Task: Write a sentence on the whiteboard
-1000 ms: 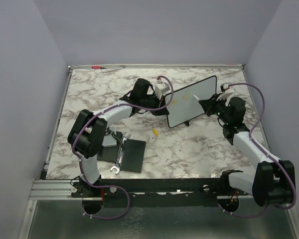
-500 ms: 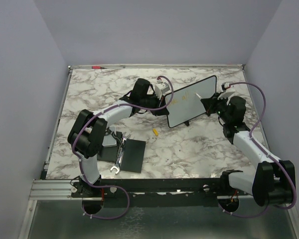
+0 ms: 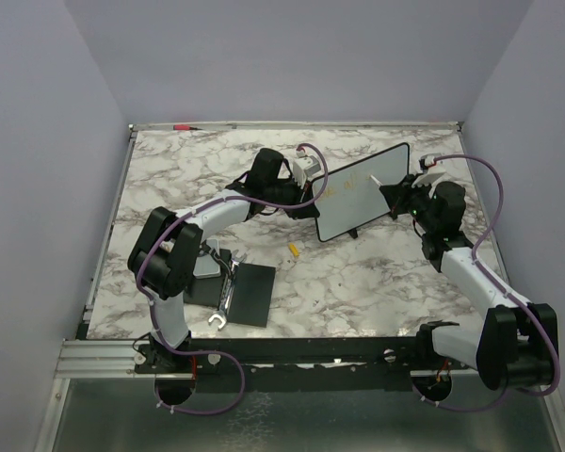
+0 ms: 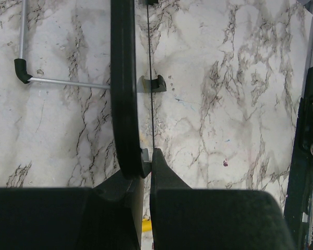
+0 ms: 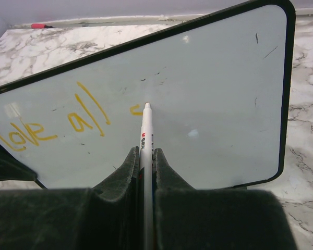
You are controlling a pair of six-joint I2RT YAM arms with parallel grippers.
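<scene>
Yellow-orange sentence (image 5: 73, 121) on the whiteboard (image 5: 208, 94); left jaws pinch its edge, right jaws pinch a marker (image 5: 146, 140).

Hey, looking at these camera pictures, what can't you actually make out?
- Top external view: the yellow-orange handwritten lettering on the black-framed white whiteboard is too small to read.
- Right wrist view: anything before "love all" is cut off by the left edge. Seen head-on, whether the white marker touches the board is unclear.
- Left wrist view: the board sits edge-on in the left gripper, hiding its face.
</scene>
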